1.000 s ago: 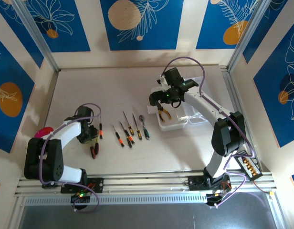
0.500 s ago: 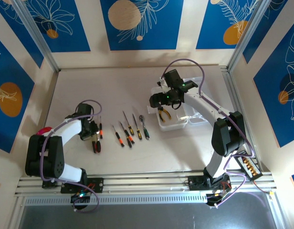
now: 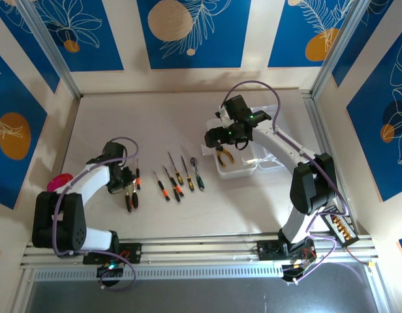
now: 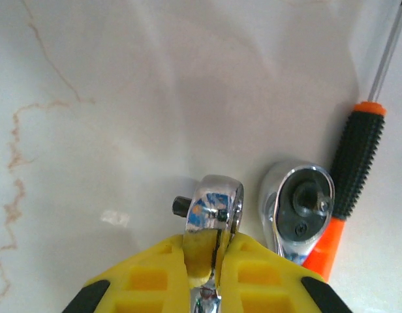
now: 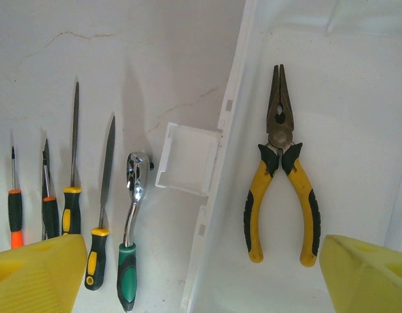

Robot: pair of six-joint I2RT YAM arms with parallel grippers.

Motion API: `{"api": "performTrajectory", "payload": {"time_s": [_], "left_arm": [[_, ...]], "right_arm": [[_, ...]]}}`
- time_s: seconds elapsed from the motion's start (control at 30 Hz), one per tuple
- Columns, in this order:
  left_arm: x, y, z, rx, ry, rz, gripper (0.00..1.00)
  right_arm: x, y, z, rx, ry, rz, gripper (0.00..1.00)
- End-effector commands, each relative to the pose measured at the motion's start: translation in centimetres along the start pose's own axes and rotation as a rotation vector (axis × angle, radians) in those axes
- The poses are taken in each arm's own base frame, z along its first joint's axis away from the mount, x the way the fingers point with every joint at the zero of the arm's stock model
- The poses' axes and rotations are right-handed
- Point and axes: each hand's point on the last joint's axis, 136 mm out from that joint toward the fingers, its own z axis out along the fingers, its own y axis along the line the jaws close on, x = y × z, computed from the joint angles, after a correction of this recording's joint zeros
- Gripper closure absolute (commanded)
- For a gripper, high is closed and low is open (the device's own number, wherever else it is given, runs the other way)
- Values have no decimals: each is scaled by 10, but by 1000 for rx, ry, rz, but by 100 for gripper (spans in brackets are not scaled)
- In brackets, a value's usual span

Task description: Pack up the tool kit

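L gripper [image 4: 213, 249] pinches chrome ratchet [image 4: 214, 205] head on table, 9 o'clock side. Lift straight up, avoid screwdriver [image 4: 357, 163] at its 3 o'clock, carry to box [image 3: 243, 169] beside pliers [image 5: 280, 138]. R gripper [image 5: 201, 264] gapes empty.

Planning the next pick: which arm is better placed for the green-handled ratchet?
Probably right: the right gripper hangs open over the box edge, green-handled ratchet beside it; the left gripper is shut on a chrome ratchet.
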Motion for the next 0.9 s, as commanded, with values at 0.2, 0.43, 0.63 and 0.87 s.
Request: {"api": "performTrajectory", "payload": {"time_s": [0.2,0.43,0.63,0.87], "left_arm": [[-18,-9,-45,65,-79,12,100],[-34,-91,-93,369,-145,157,100],[-45,-168,-135,592,-195,248,100],[-53,-245,-161,814,-202,321,100]], "right_arm": [[-6,16,-17,-65,-29,-3,8],[-10,52,-24,-247,-53,-63,8],[-10,90,-31,-399,-76,-130,7],[-3,123,-40,-562,-115,-168,12]]}}
